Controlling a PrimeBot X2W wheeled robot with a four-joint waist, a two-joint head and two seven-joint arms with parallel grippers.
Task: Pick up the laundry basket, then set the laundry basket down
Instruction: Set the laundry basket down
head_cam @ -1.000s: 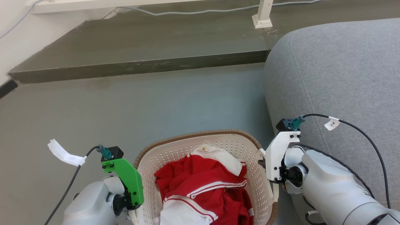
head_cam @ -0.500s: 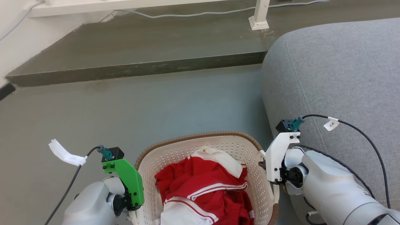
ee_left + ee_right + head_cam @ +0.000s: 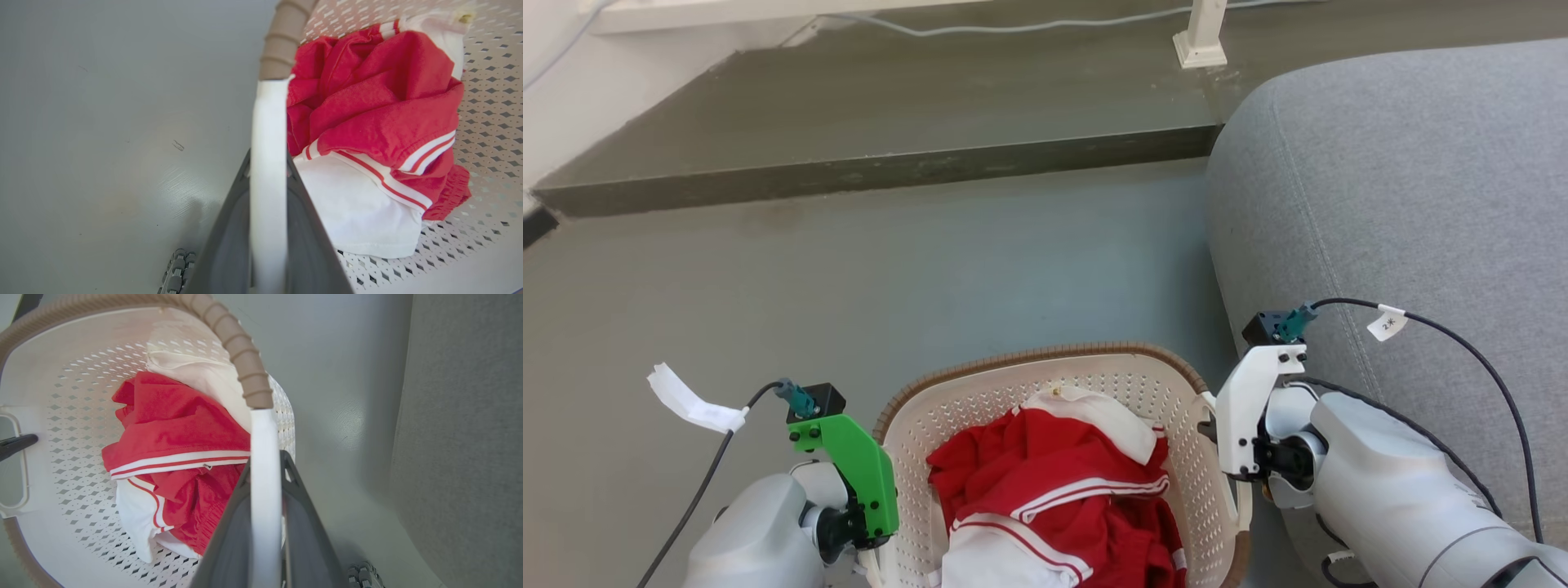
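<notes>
Laundry basket (image 3: 980, 396) just beside grey sofa (image 3: 1405, 180), perhaps touching; step (image 3: 882, 171) ahead.

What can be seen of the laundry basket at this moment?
The laundry basket is cream-white perforated plastic, rounded-rectangular, with a brown woven-look rim. It is upright between the arms and holds red and white clothes. The left gripper and right gripper each have jaws shut on a white side handle. A grey sofa is to its right.
</notes>
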